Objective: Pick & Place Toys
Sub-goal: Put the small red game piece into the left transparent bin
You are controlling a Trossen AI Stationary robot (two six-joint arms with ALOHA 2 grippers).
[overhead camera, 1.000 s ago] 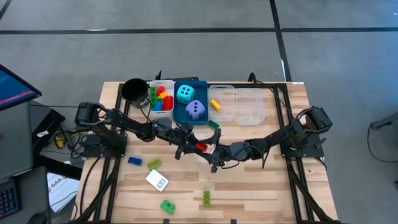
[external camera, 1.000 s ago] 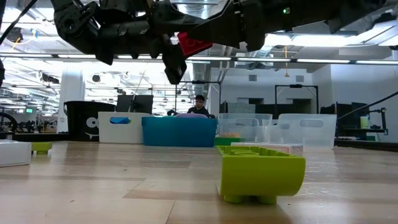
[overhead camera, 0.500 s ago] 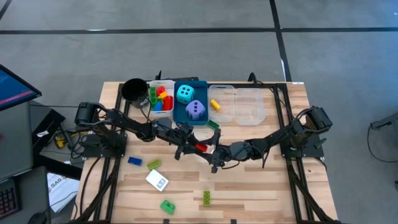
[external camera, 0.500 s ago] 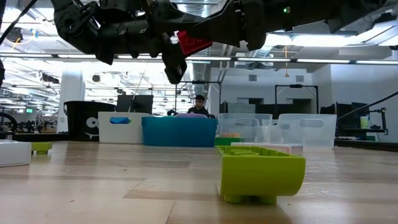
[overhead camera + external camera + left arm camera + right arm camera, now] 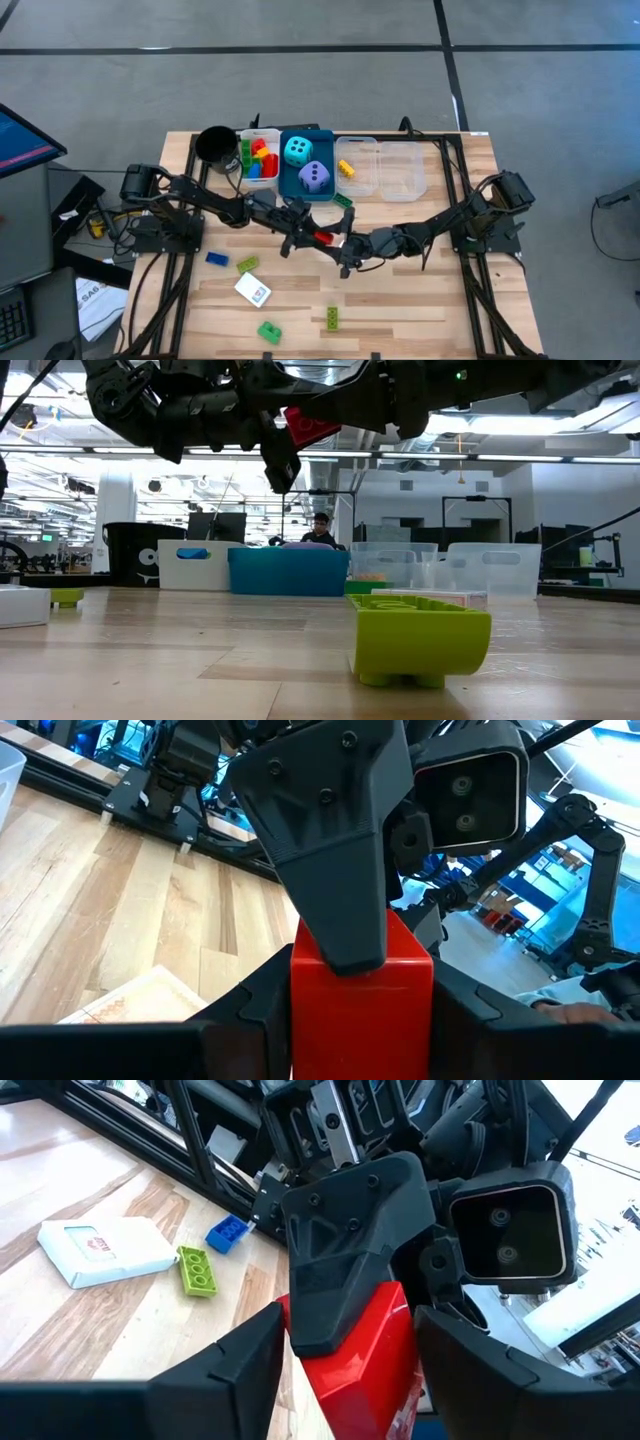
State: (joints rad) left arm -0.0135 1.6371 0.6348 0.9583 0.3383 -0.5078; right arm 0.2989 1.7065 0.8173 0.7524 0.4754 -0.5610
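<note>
Nearest the low camera, a lime green brick (image 5: 420,633) lay on the wooden table (image 5: 400,290), with a second green brick (image 5: 268,331) close to the same front edge. A little farther in you had a white and pink card (image 5: 253,290), another lime brick (image 5: 247,264) and a blue brick (image 5: 217,258) lying apart on the left side of the table.

Above the middle of the table, your two arms met over a red brick (image 5: 322,237), which was lifted clear of the wood. Your left hand (image 5: 303,231) reached in from the left and your right hand (image 5: 342,245) from the right, and both were partly closed on that one brick. In the left wrist view the red block sat between that hand's own fingers (image 5: 250,1020) while one finger of the other hand pressed down on its top. The right wrist view showed the same, mirrored. A small green brick (image 5: 343,201) lay on the table just beyond the hands.

Along the far edge stood a row of containers: a black round cup (image 5: 215,146), a white tray (image 5: 246,180) holding red, yellow, green and blue bricks, a blue tray (image 5: 285,186) holding a cyan die (image 5: 297,151) and a purple die (image 5: 315,177), and two clear trays (image 5: 385,188), the nearer one with a yellow brick (image 5: 346,168) in it.

Beyond the table, a person (image 5: 320,530) sat in the room.
</note>
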